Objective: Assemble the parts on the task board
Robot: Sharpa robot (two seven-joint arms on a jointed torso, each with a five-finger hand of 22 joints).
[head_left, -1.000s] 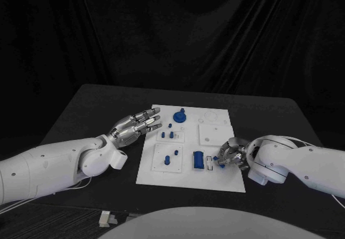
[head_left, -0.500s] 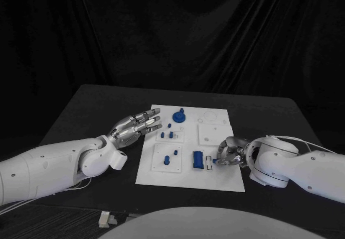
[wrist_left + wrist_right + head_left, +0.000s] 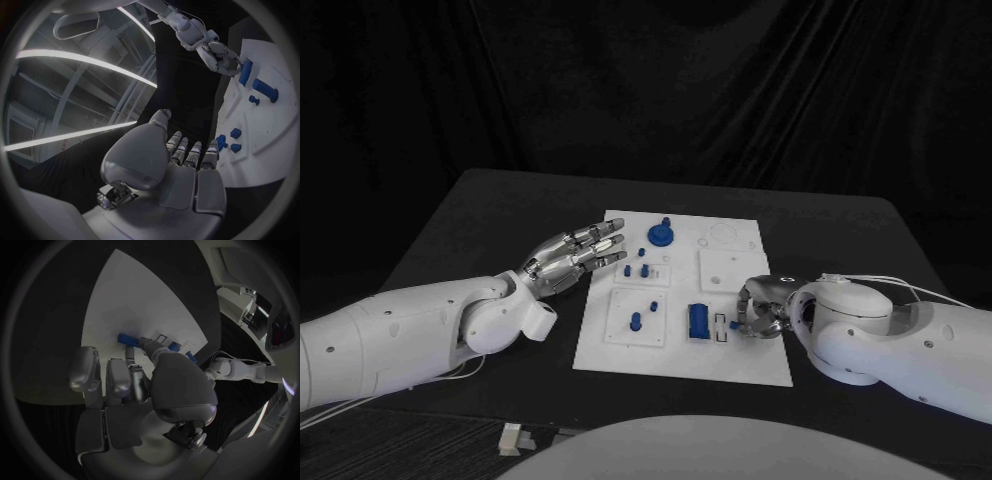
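On the black surface (image 3: 473,215) the white task board (image 3: 733,365) lies in the middle, both white arms reaching in from the sides. The right arm (image 3: 906,340) is bulky enough to cover the board's right edge, and since a second ago its wrist has turned. The left arm (image 3: 401,335) has not moved.

The left hand (image 3: 570,256) hovers just beside the board's left edge, fingers (image 3: 599,240) stretched out and slightly apart, holding nothing; the left wrist view shows the same flat hand (image 3: 187,165) next to the board (image 3: 275,125).

The right hand (image 3: 759,312) sits curled over the board near its right side. In the right wrist view its fingers (image 3: 128,375) reach down to a small blue part (image 3: 127,338) on the board (image 3: 137,300), but whether they pinch it or only touch it I cannot tell; its own palm hides the contact.

The board's recessed squares hold blue parts: a thick cylinder lying just beside the right hand, with a small dark-framed slot (image 3: 720,327) between them; a short peg (image 3: 636,321) in the lower left square; two little pieces (image 3: 636,270) above it; and a round knobbed part (image 3: 659,235) near the far edge. Their finer shapes are too small to make out.
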